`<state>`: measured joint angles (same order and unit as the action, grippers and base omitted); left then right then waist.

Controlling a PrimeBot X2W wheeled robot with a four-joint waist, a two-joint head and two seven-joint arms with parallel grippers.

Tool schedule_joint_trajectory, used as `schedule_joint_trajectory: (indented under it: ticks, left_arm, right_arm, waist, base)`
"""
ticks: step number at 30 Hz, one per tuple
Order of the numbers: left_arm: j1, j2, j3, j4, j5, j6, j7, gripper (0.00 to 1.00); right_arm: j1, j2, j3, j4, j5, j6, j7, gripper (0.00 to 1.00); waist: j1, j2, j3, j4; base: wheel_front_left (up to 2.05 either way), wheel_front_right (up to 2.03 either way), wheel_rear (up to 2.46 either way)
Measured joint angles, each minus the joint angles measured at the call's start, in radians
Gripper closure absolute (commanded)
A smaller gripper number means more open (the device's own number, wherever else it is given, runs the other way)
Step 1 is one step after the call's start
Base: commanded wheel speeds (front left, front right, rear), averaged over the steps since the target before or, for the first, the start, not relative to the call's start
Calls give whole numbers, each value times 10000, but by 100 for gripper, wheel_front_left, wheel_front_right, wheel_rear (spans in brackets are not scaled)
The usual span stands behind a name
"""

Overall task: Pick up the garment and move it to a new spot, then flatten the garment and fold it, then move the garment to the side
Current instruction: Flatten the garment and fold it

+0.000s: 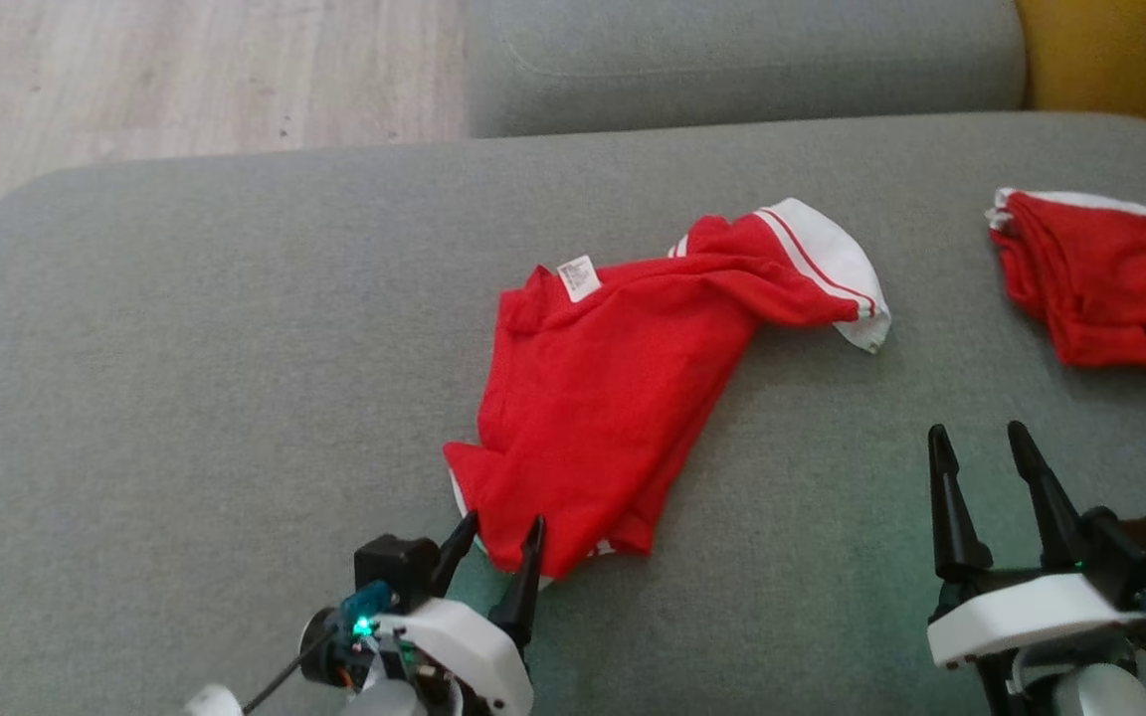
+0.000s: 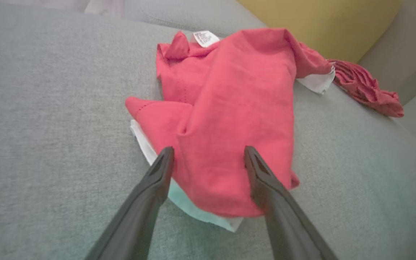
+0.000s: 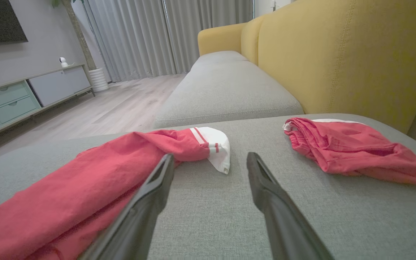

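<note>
A red garment (image 1: pixel 598 398) with white striped trim and a white label lies crumpled in the middle of the grey sofa cushion (image 1: pixel 185 378). My left gripper (image 1: pixel 501 527) is open at the garment's near edge, its two dark fingertips straddling the red cloth (image 2: pixel 226 137); whether they touch it I cannot tell. My right gripper (image 1: pixel 981 443) is open over bare cushion to the right of the garment, nothing between its fingers. In the right wrist view the garment (image 3: pixel 96 180) stretches away to the left of that gripper (image 3: pixel 209 160).
A second red piece of clothing (image 1: pixel 1100 283) with a white edge lies bunched at the cushion's far right. Behind it rises the yellow sofa back (image 3: pixel 338 54). Another grey cushion (image 1: pixel 732 60) adjoins the far edge, and wooden floor (image 1: pixel 165 70) lies beyond on the left.
</note>
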<state>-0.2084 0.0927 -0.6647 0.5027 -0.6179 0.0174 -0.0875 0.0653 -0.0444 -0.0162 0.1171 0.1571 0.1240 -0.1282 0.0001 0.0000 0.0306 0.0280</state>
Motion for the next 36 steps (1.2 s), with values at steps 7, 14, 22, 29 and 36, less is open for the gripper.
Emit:
schedule_joint_trajectory:
  ticks: [7, 14, 22, 29, 36]
  left_arm:
    - [-581, -198, -309, 696, -86, -288, -19, 100]
    - [-1047, -330, -819, 894, 205, -330, -604, 100]
    - [-2585, -161, -683, 127, 750, -69, -1076, 100]
    - [-4019, 1285, 477, -2, 688, 138, -518, 100]
    - [-4659, 2734, 1338, 1101, 351, 176, 234, 100]
  right_arm:
    - [-142, 0, -8, -42, -6, 0, 40, 0]
    - [-157, 0, -73, -29, -6, 0, 36, 0]
    - [-157, 0, -278, -23, -6, 0, 8, 0]
    - [-188, 0, -203, -23, -2, 0, -52, 0]
    - [-523, 0, -190, 40, -2, 0, -169, 0]
  waist:
    - [0, 0, 343, -344]
    - [0, 0, 415, -458]
    - [0, 0, 330, -285]
    - [0, 0, 421, -274]
    - [0, 0, 717, -403]
  base:
    - [0, 0, 0]
    - [0, 0, 0]
    - [0, 0, 0]
    - [0, 0, 0]
    - [0, 0, 0]
